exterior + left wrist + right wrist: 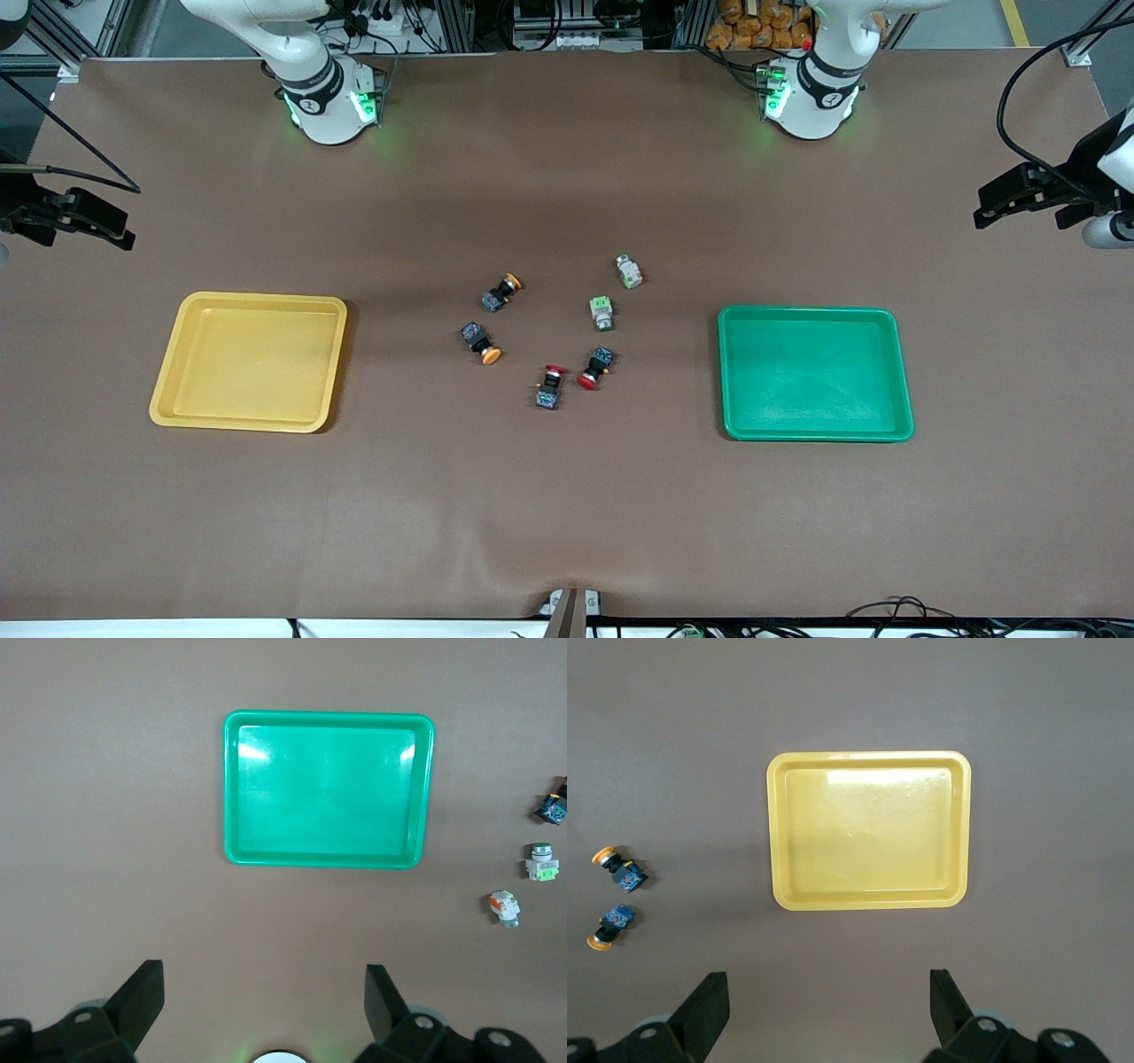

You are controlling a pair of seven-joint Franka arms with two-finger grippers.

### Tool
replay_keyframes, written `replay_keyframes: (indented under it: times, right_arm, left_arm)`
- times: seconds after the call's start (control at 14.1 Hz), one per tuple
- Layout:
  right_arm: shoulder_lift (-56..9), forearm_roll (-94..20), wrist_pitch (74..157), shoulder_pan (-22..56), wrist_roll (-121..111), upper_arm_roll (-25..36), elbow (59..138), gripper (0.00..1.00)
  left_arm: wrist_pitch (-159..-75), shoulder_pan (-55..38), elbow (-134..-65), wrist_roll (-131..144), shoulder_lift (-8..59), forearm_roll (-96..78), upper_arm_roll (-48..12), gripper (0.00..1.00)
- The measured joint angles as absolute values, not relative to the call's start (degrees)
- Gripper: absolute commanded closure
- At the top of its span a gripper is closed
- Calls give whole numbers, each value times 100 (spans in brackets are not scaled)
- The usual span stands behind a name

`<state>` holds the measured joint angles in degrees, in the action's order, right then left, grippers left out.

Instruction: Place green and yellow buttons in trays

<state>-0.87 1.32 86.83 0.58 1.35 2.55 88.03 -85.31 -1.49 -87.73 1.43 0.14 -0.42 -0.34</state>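
Two yellow-capped buttons (500, 292) (479, 342) and two whitish-grey green buttons (628, 271) (602, 311) lie loose at the table's middle. The yellow tray (182, 354) sits toward the right arm's end, the green tray (731, 372) toward the left arm's end; both hold nothing. My left gripper (263, 979) is open and empty, high over bare table near the green tray (232, 788); it also shows in the front view (1019, 197). My right gripper (828, 979) is open and empty, high near the yellow tray (778, 833); it also shows in the front view (80, 217).
Two red-capped buttons (550, 387) (596, 368) lie beside the others, nearer to the front camera. The left wrist view shows the green buttons (541, 862) (503, 908); the right wrist view shows the yellow ones (620, 866) (611, 926). The brown mat covers the table.
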Motion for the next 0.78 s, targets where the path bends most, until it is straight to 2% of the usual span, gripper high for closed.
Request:
replay_keyframes:
  times: [0.78]
  right_arm:
    - [-285, 196, 8704, 140, 135, 238, 8755, 0]
  left_arm:
    - [-8479, -143, -8751, 142, 14, 78, -22, 0]
